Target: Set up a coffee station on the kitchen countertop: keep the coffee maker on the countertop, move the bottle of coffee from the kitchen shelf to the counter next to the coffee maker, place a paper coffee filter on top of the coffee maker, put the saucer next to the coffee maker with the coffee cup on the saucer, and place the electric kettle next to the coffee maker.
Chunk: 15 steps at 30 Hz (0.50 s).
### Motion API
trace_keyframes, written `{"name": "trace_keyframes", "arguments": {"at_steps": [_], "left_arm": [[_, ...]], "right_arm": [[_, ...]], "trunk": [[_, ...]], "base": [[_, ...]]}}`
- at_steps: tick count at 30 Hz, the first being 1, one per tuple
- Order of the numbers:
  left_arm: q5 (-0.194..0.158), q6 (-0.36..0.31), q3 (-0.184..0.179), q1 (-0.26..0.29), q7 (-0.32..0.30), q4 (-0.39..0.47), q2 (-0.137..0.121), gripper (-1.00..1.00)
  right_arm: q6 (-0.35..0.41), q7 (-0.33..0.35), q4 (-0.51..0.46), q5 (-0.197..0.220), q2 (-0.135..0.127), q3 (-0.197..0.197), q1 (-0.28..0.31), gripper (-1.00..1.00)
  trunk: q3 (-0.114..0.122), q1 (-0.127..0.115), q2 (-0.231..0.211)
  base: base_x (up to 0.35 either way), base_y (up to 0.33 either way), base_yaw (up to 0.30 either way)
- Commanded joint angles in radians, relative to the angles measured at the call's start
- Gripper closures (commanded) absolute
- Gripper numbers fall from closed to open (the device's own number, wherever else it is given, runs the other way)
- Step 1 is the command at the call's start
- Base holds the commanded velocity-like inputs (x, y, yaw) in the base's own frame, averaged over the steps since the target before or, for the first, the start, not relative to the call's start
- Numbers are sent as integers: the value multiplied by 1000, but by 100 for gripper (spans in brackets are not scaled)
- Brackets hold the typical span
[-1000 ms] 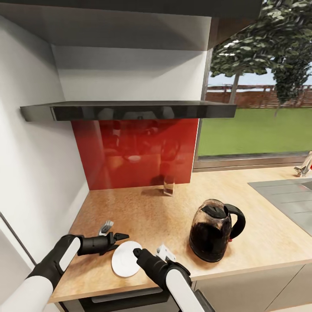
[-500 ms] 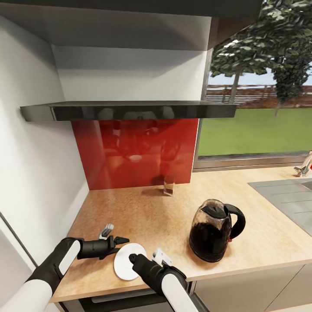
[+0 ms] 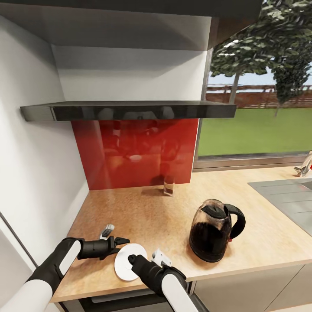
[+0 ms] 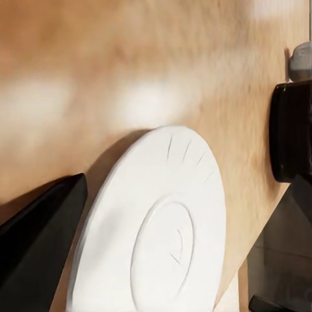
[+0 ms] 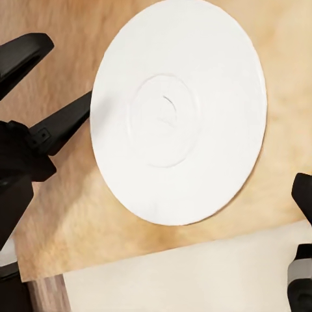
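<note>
- Here, the small flat round white saucer (image 3: 126, 261) lies flat on the long light wood-grain kitchen countertop (image 3: 151, 212), close to its front edge and between the two grippers.
- The left gripper (image 3: 122, 239) is spread open — its black fingers (image 5: 62, 120) point at the saucer's rim, one tip just at the edge, and the right wrist view shows them apart with nothing between them.
- The right gripper (image 3: 131, 258) sits over the near side of the saucer; whether its fingers are parted or closed cannot be told, and no grasp on the plate shows.
- To the right of the right gripper, well apart from the saucer, stands the rounded clear-glass electric kettle (image 3: 215, 236) with dark liquid, black lid and loop handle — upright on the worktop.
- Above, the thin dark grey glossy kitchen shelf (image 3: 128, 110) runs over a red glass backsplash (image 3: 134, 151).
</note>
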<state>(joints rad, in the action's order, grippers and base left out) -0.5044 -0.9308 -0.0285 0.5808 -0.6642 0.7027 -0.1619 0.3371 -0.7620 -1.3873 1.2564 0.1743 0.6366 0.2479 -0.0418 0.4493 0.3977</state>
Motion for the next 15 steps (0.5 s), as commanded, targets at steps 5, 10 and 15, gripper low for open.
{"name": "trace_keyframes", "arguments": {"at_steps": [5, 10, 15], "left_arm": [[8, -2, -4, 1, 1, 0, 11, -100], [9, -2, -4, 1, 1, 0, 22, -100], [9, -2, -4, 1, 1, 0, 24, -100]], "right_arm": [[3, -7, 7, 6, 0, 0, 1, -100], [3, -7, 19, 6, 0, 0, 1, -100], [3, -7, 28, 6, 0, 0, 1, -100]], "trunk": [[-3, 1, 2], [-3, 1, 2], [-3, 1, 2]], "base": [[0, 0, 0], [0, 0, 0], [0, 0, 0]]}}
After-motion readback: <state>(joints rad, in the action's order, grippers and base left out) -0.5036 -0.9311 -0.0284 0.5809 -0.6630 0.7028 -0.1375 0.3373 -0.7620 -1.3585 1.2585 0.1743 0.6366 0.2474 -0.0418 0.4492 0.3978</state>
